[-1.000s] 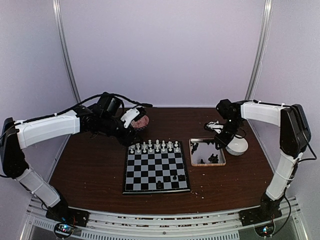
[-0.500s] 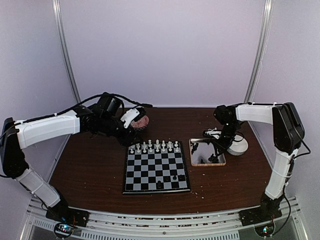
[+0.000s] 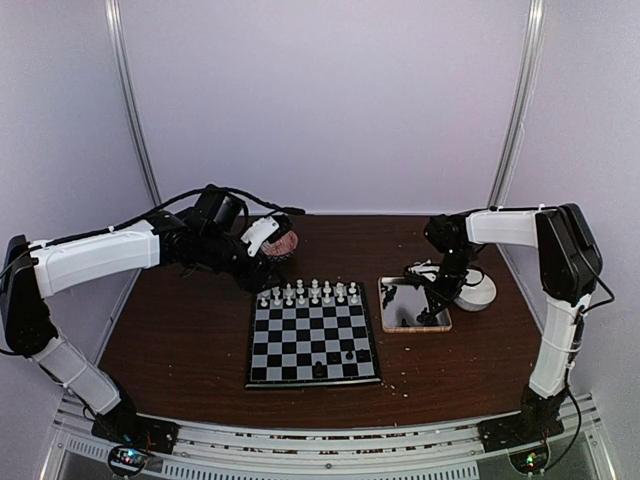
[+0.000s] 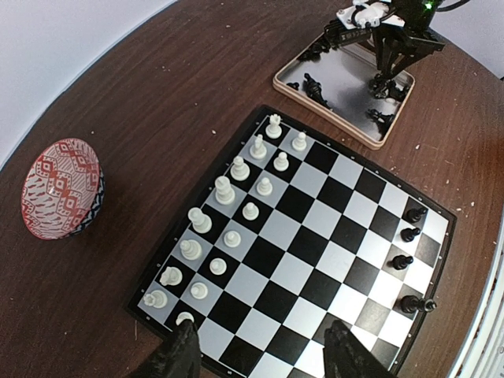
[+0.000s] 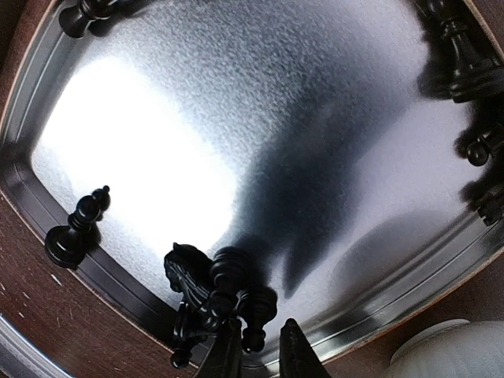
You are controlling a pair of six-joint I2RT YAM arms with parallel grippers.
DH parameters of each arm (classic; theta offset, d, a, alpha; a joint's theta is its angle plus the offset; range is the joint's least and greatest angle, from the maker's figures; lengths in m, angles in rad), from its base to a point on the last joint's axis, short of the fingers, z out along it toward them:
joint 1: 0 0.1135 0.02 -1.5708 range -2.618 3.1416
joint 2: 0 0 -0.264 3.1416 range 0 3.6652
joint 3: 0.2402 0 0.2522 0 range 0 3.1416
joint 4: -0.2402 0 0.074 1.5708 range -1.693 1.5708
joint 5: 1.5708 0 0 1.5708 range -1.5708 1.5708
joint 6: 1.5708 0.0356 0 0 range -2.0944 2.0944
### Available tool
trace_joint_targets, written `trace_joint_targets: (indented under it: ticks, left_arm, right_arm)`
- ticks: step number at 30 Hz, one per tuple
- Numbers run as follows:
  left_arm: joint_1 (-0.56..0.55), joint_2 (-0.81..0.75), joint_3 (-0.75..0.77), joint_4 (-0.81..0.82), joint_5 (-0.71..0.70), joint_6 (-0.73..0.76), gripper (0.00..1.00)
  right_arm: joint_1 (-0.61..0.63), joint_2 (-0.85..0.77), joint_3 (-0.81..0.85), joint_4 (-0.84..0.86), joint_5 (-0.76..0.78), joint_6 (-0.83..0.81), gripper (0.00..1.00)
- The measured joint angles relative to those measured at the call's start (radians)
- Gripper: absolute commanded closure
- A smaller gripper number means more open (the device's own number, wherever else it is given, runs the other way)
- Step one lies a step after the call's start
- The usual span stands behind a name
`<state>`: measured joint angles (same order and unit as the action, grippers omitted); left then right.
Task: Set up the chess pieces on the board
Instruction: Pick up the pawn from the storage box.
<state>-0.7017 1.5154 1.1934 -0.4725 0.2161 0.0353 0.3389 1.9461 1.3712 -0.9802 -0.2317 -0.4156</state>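
The board (image 3: pixel 300 345) lies mid-table, with white chess pieces (image 3: pixel 308 293) in two rows along its far side and a few black ones (image 3: pixel 349 354) near its front. My left gripper (image 4: pixel 264 358) hovers open over the board's far-left corner (image 3: pixel 262 268), holding nothing. My right gripper (image 5: pixel 260 350) is down in the metal tray (image 5: pixel 236 118), its jaws narrow around a small black piece (image 5: pixel 253 324) in a clump beside a black knight (image 5: pixel 187 276). A slit of gap still shows at the right finger (image 5: pixel 295 353).
More black pieces lie along the tray's edges (image 5: pixel 75 228). A white bowl (image 3: pixel 476 292) stands right of the tray (image 3: pixel 405 298). A red-patterned bowl (image 3: pixel 281 243) sits behind the board, beside the left arm. Pale crumbs dot the table.
The right arm has dropped from the tray's far-right corner into its near-right part, and its jaws have narrowed. The left arm has not moved.
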Motion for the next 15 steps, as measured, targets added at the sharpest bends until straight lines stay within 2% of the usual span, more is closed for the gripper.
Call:
trace_joint_targets:
  ticks: [15]
  left_arm:
    - [0.0,0.0,0.0,0.0,0.0,0.0,0.45]
  right_arm:
    - [0.004,0.007,0.019,-0.011,0.0,0.004,0.99]
